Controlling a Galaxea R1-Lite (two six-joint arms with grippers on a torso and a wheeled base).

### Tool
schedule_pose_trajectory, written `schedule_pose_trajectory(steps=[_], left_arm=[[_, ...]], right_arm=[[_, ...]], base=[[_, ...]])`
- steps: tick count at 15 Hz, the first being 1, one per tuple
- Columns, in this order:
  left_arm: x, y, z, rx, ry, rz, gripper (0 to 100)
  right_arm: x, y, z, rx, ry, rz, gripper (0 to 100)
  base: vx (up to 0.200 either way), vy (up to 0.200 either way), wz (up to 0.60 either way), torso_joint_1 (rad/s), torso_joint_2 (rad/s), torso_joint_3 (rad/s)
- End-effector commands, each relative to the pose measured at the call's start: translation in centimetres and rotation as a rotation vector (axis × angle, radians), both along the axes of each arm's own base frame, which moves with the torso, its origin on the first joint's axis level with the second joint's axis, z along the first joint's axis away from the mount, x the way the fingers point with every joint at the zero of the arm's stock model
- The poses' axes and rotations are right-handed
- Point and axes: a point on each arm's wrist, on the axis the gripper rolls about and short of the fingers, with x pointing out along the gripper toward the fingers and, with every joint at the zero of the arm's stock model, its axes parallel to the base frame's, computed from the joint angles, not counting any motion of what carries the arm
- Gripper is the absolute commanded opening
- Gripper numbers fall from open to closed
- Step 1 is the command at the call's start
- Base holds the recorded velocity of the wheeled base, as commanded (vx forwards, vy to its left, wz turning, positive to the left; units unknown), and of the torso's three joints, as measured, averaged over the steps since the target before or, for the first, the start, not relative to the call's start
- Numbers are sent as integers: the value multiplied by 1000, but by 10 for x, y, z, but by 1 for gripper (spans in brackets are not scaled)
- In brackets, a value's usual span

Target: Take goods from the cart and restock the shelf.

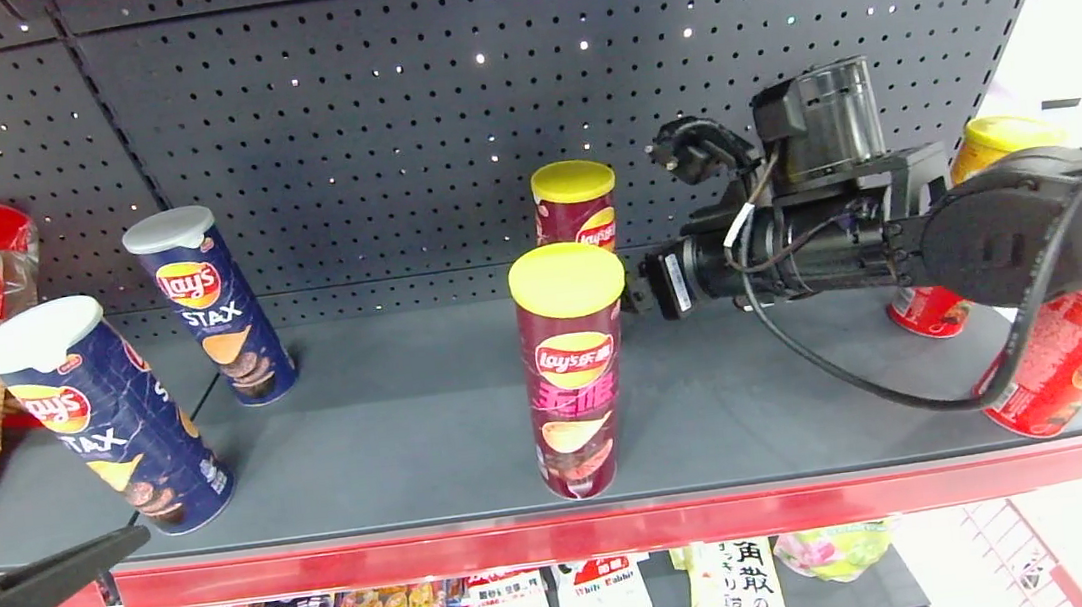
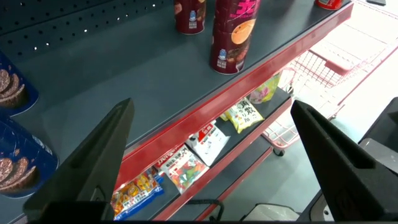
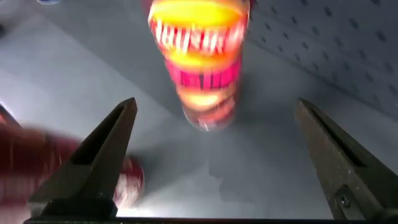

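**A:** Where is the right tool (image 3: pixel 216 102)?

**B:** Just right of the front can (image 1: pixel 573 370) and a little behind it. It is spread wide and holds nothing. A maroon can stands ahead of its fingers, untouched and blurred. I cannot tell whether that is the front can or the rear can (image 1: pixel 575 204).

**A:** And the left tool (image 2: pixel 211 104)?

**B:** Low and well left of the front can, below the shelf (image 1: pixel 393 430). It is also wide and empty. The cart (image 2: pixel 323 62) sits lower, to the right.

**A:** What worries you?

**B:** The front can is tall and narrow, and it stands near the red lip (image 1: pixel 625 526). I think a sideways brush from the wrist or a finger would tip it over that edge. The slack cable (image 1: pixel 862 390) droops right of it, near the red cans (image 1: pixel 1060 360), and could drag one.

**A:** Is there room to work?

**B:** There is plenty of bare shelf left of the front can, out to the blue cans (image 1: pixel 116 419). The gap behind it, toward the rear can, is tight. I'd pull out rightward and upward.
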Motion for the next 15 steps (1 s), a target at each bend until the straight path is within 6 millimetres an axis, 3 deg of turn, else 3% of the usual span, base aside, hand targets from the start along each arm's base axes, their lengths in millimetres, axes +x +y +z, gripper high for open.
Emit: schedule_pose_trajectory(steps=[1,3,6,10,11,14,15], left_arm=[[1,-1,-1,3,9,2,100],[6,-3,-2,16,31,6,100],[19,-9,-4,42,83,11,100],[45,-20,-9,99,177,51,100],[55,-24,-10,113,206,50,100],[79,-36,-16,148,274,48,100],[79,-36,-16,148,274,48,100]], right_arm=[[-14,-14,9,5,-13,-17,100],[-28,-35,-4,-43,28,-104,100],[-81,-60,-6,-43,53,-134,100],[-166,-103,3,15,-39,-102,100],[-193,-120,0,37,-74,-98,100],[-253,-158,-32,82,-144,-112,100],[-253,-158,-32,82,-144,-112,100]], base=[[0,0,0,0,0,0],[0,0,0,0,0,0],[0,0,0,0,0,0],[0,0,0,0,0,0],[0,0,0,0,0,0],[0,0,0,0,0,0],[0,0,0,0,0,0]])
